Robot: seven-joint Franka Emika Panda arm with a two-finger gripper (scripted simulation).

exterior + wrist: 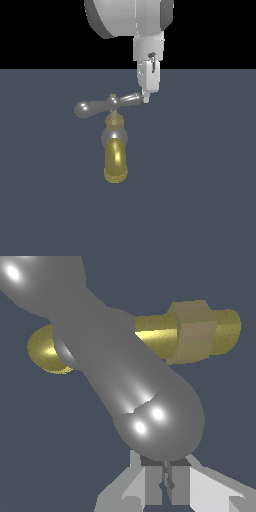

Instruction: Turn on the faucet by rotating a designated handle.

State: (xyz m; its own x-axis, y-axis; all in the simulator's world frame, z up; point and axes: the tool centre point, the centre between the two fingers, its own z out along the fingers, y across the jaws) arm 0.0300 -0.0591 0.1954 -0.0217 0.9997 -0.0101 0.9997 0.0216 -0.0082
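Faucet [115, 150] standing on a dark grey-blue surface [200, 200], brass-yellow spout [115, 161] curving down below a grey ball joint [114, 136]. Handle [107, 104] lying crosswise atop the brass stem, slightly tilted, one bulbous end toward the exterior view's left of the faucet, the other toward its right. Gripper [146, 98] coming down from the white arm [131, 17] above, tip right at the handle's right-hand end, touching or nearly so; jaws seen edge-on there, gap unreadable. Wrist view filling that in: jaws [164, 483] drawn nearly together, only a thin slit between, holding nothing, just beside the rounded handle end [160, 421]. Same view showing the brass hex nut [192, 331] on the stem behind the handle, small and unclear in the exterior view.
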